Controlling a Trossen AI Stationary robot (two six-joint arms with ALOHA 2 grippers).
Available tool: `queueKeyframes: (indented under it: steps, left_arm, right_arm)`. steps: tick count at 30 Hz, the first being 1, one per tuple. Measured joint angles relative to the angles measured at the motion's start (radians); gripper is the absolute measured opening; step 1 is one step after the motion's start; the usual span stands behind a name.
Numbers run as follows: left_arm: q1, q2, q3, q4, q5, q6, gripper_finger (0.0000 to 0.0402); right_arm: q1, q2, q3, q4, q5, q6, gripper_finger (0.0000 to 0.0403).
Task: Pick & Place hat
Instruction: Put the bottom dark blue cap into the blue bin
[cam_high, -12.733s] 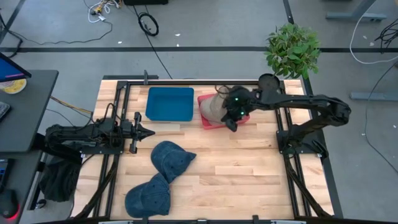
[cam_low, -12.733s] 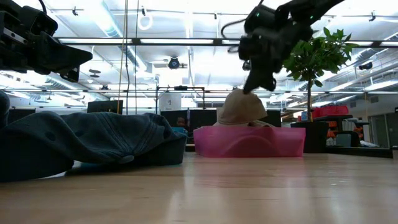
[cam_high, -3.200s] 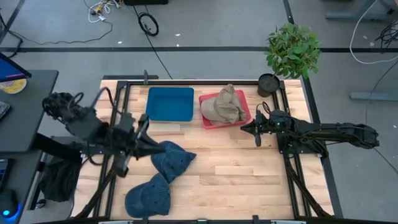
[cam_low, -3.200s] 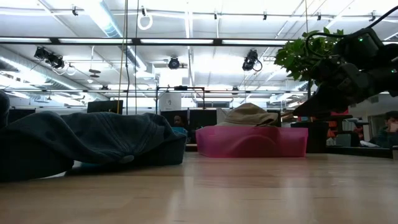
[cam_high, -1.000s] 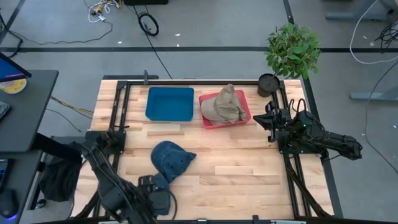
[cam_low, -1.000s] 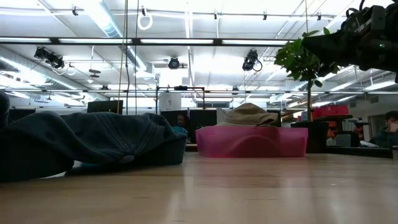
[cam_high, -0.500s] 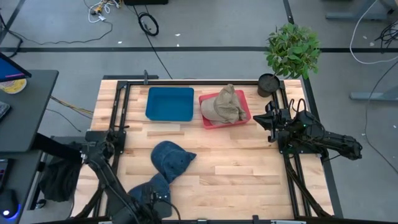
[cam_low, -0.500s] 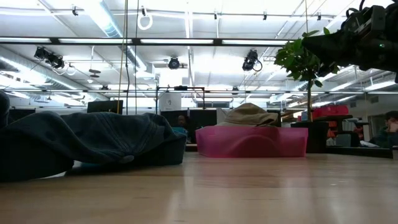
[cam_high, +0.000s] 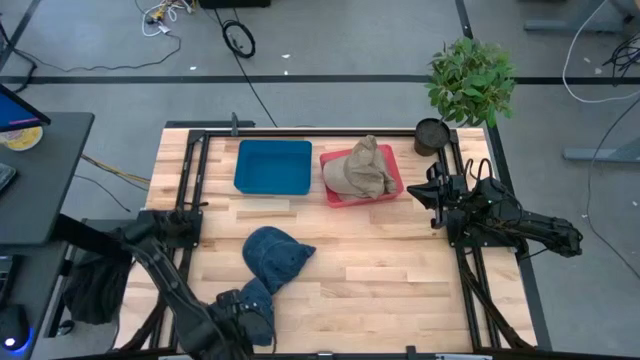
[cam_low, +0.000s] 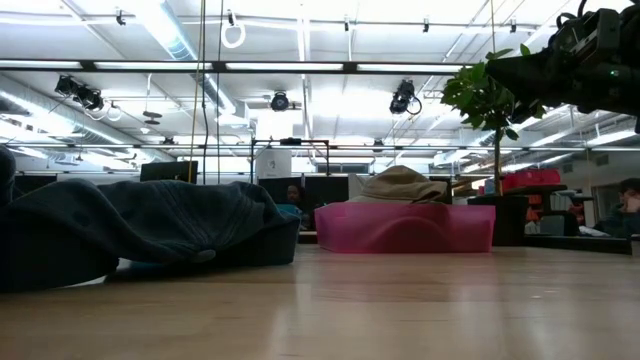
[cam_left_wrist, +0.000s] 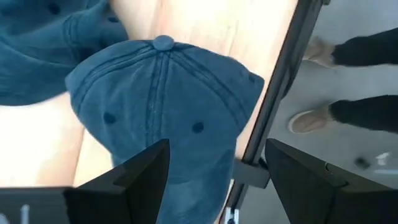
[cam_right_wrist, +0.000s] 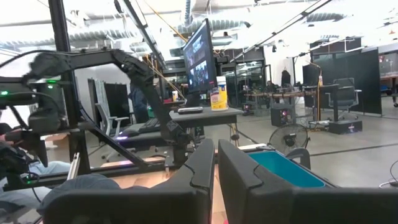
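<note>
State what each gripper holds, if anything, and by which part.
Nothing. The left gripper hovers open over a blue cap; the right gripper is shut on nothing.

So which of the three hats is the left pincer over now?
The blue hat at the table's front edge, under the open left pincer; the other blue hat lies mid-table, the tan hat in the pink tray.

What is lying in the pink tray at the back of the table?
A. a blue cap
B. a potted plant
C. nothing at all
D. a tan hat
D: a tan hat lies crumpled in the pink tray, while the two blue caps lie out on the bare wood of the table.
</note>
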Motion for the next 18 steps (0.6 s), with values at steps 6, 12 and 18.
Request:
queueKeyframes:
  steps: [6, 12, 18]
  left_arm:
    - [0.007, -0.121, -0.257, 0.07, 0.01, -0.015, 0.0266]
    - [0.02, -0.181, -0.571, 0.568, 0.171, 0.036, 0.0266]
    - [0.032, -0.159, -0.801, 0.846, 0.287, -0.021, 0.0262]
  right_arm:
    - [0.0, 0.0, 0.0, 0.0, 0.0, 0.0, 0.0027]
    - [0.0, 0.0, 0.0, 0.0, 0.0, 0.0, 0.0027]
    - [0.0, 0.0, 0.0, 0.0, 0.0, 0.0, 0.0027]
